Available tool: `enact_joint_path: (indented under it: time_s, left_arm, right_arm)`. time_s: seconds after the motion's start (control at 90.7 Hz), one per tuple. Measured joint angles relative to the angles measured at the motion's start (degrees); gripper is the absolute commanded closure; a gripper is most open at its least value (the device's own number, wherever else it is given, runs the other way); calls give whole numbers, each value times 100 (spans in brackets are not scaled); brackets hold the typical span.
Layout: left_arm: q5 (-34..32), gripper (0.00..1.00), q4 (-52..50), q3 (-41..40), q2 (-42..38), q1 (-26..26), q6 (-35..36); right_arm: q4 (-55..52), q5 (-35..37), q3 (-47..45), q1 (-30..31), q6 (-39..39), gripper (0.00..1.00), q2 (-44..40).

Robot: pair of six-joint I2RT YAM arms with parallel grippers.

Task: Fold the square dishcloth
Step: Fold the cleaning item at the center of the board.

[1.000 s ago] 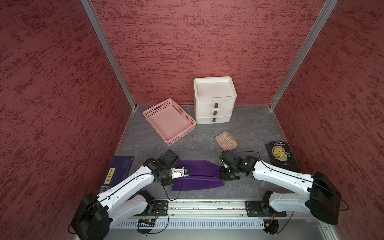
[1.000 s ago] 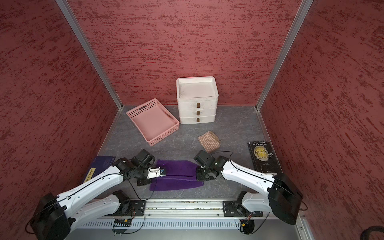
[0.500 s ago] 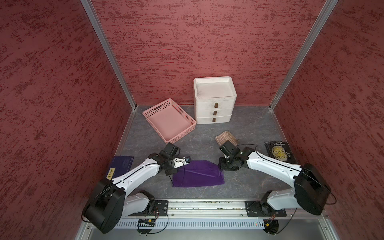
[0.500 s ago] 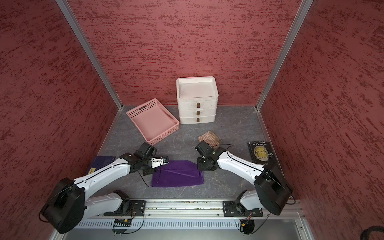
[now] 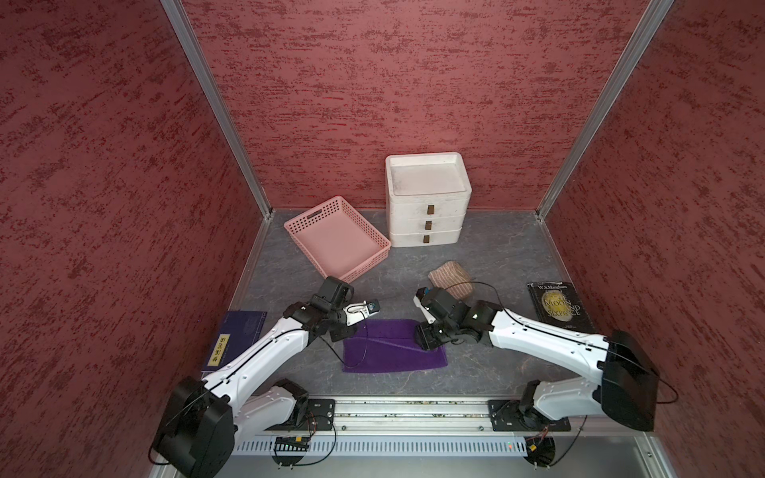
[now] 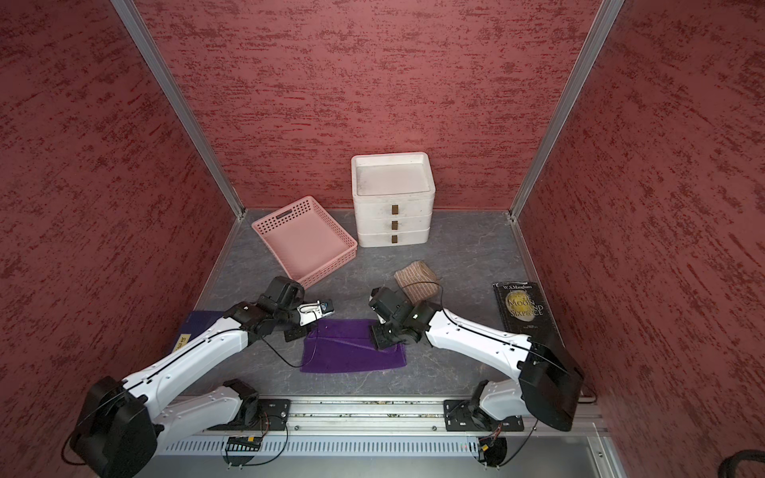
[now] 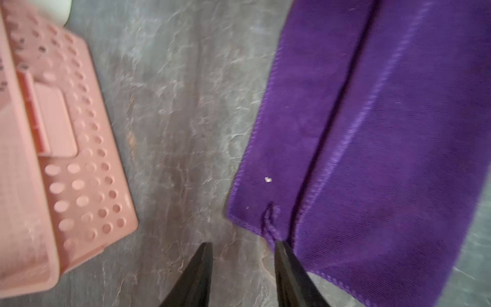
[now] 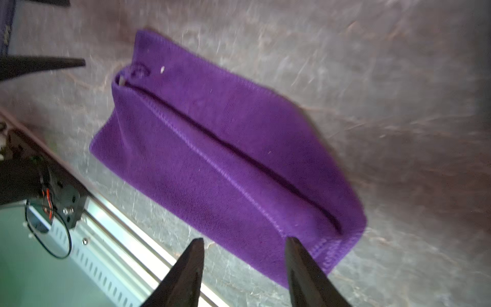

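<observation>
Red rough-plastered walls (image 5: 372,82) close in a grey marbled table (image 5: 496,256). At the back of it stands a white drawer unit (image 5: 426,207) with three drawers, and just beside that a pink perforated basket (image 5: 313,212) sits at an angle. The purple dishcloth (image 5: 389,351) lies flat on the table near the front rail, between the two arms. It is folded over on itself into a long rectangle, and the hemmed edge of its upper layer runs lengthwise a little short of the far edge, as both wrist views show. A black book (image 5: 559,306) lies by the right wall and a blue book (image 5: 238,343) by the left wall, both well apart from the cloth. A tan striped bundle (image 5: 451,277) rests behind the right arm. The right gripper (image 8: 244,240) hangs over the cloth's right end with its fingers spread and nothing between them. The left gripper (image 7: 242,248) is at the cloth's left far corner, its fingers also spread and empty, with one tip at the corner's small loop; whether it touches cannot be told.
</observation>
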Motion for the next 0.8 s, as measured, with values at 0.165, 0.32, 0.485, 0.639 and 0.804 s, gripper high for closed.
enact_joint_path:
  time_s: [0.165,0.32,0.485,0.639,0.804]
  left_arm:
    - [-66,66,-17,-350,-59,-699,-153]
    - [-538,66,114,-988,68,-1530,-291]
    - [-1119,66,481,-1174,186,-1871,-354]
    - [-1467,66,750,-1231,210,-2061,-343]
    - [-1722,66,925,-1298,201,-2203,-247]
  right_arm:
    - [181,-282,-411,11,262,46,238]
    - [348,-573,-678,11,450,48,240]
    - [409,-667,-732,11,549,47,243]
    - [450,-612,-761,-2,599,47,354]
    - [498,-398,-595,-236,595,47,743]
